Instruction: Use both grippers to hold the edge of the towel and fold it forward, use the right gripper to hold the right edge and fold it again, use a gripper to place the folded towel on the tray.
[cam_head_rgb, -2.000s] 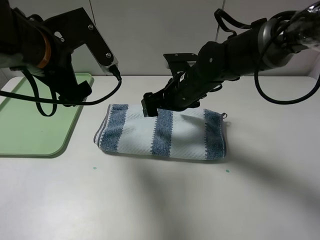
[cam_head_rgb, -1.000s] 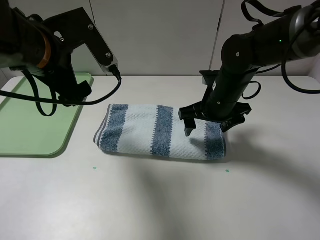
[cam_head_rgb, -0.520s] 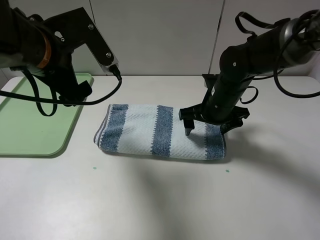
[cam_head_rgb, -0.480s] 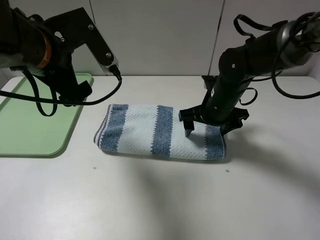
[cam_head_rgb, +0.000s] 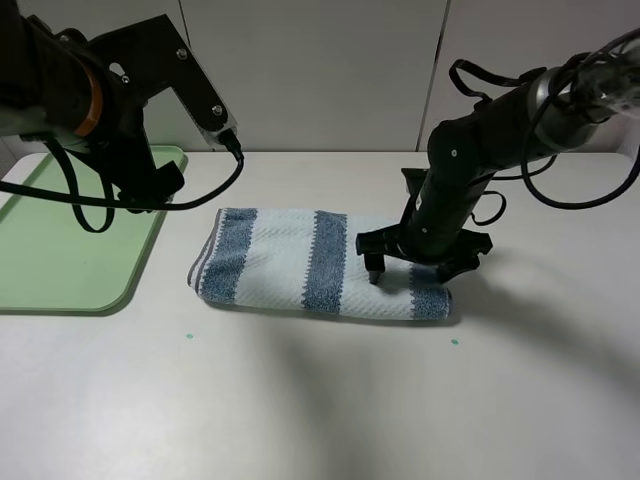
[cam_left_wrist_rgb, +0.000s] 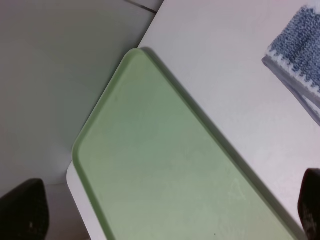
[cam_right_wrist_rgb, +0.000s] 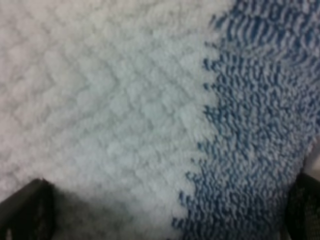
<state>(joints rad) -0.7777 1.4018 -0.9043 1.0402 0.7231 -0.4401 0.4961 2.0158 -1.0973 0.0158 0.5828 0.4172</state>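
Straddling towel (cam_head_rgb: 285, 262) end, right hand (cam_head_rgb: 412, 268) spread

A blue and white towel (cam_head_rgb: 330, 400) spread beneath the jaws of the right gripper (cam_head_rgb: 413, 270). One tiny green speck (cam_head_rgb: 454, 342) lay near those jaws, on the camera side. A second speck (cam_head_rgb: 188, 336) sat well apart, leftward. Pale grey wall panels (cam_head_rgb: 320, 70) stood behind.

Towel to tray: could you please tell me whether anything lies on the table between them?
Nothing visible does. Only bare table separates the towel from the tray. The left arm hangs above that gap.
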